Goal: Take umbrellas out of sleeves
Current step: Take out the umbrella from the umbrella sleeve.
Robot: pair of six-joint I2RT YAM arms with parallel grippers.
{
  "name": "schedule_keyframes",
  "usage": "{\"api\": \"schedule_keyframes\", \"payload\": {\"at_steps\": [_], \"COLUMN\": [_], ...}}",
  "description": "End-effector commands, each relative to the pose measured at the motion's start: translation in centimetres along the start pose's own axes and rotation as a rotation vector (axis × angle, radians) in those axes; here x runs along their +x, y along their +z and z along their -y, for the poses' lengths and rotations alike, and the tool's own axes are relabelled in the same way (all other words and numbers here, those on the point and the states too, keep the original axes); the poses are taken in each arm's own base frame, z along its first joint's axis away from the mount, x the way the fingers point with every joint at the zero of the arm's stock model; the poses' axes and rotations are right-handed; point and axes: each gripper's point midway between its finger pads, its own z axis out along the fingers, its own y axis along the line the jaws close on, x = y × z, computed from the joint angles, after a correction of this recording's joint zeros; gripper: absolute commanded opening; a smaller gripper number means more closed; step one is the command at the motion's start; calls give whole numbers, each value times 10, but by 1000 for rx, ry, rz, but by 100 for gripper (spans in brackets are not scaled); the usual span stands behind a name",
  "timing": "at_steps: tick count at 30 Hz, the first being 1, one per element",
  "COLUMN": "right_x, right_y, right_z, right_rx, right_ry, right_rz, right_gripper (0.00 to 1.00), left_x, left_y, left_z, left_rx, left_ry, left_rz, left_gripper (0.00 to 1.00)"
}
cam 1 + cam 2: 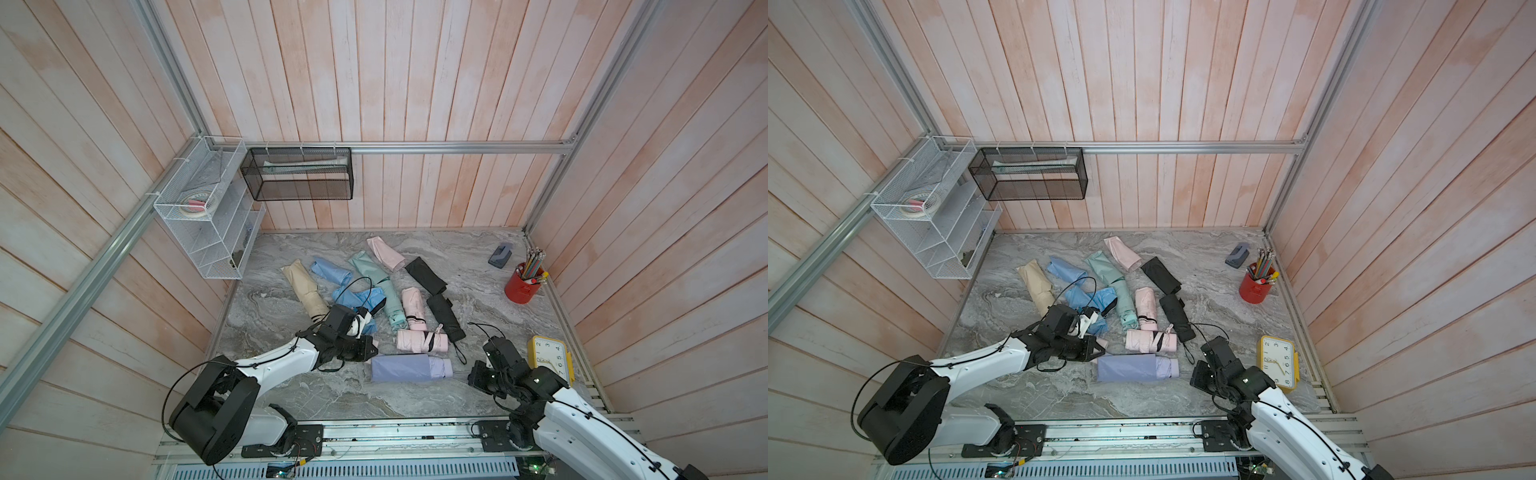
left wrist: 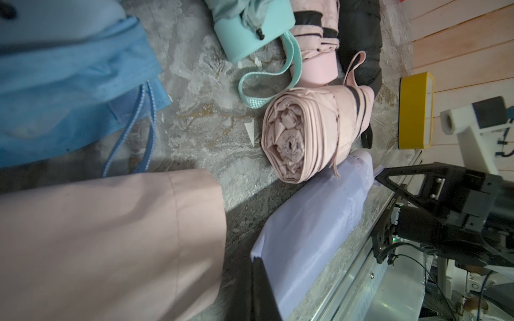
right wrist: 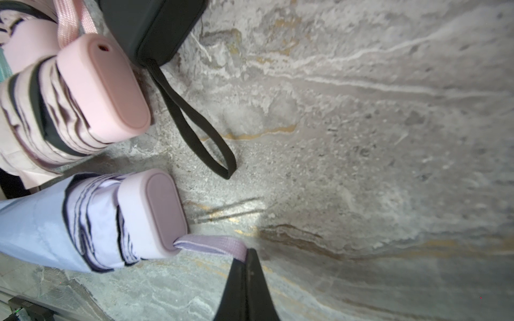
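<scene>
A lavender umbrella (image 1: 441,368) lies near the table's front, mostly inside its lavender sleeve (image 1: 401,368), with only its handle end (image 3: 155,211) sticking out. My left gripper (image 2: 257,259) is shut on the sleeve's (image 2: 311,236) closed-end corner. My right gripper (image 3: 247,255) is shut on the umbrella's lavender wrist strap (image 3: 214,246), which runs taut from the handle. In both top views the grippers sit at opposite ends of the bundle: left gripper (image 1: 372,353), right gripper (image 1: 471,374). A bare pink umbrella (image 1: 422,340) lies just behind.
Other umbrellas and sleeves in beige (image 1: 305,291), blue (image 1: 357,299), mint (image 1: 392,307), pink (image 1: 413,307) and black (image 1: 446,318) are scattered mid-table. A yellow clock (image 1: 550,359) stands beside my right arm. A red pencil cup (image 1: 521,286) is at the right. Wire shelves (image 1: 208,216) hang back left.
</scene>
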Motion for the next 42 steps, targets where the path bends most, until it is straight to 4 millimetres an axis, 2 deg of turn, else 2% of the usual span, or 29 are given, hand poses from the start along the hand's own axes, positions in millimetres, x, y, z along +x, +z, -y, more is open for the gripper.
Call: {"api": "schedule_keyframes", "payload": {"at_steps": [1,15,28,42], "right_x": [-5,-5,-4,-3], "right_y": [-6,-5,-4,-4], "right_z": [0,1,2,3], "right_rx": [19,22,23,23], "right_ry": [6,3,8,7], "right_rz": [24,20,20,17], "right_gripper": [0,0,0,0], "left_x": [3,7,15,16], "left_y": [-5,-8,-13,-15], "left_z": [-8,-12,-26,-28], "left_rx": [-24,-29,-66,-61], "left_ry": [6,-7,-45,-64], "left_rz": [11,14,28,45], "left_gripper": [0,0,0,2]}}
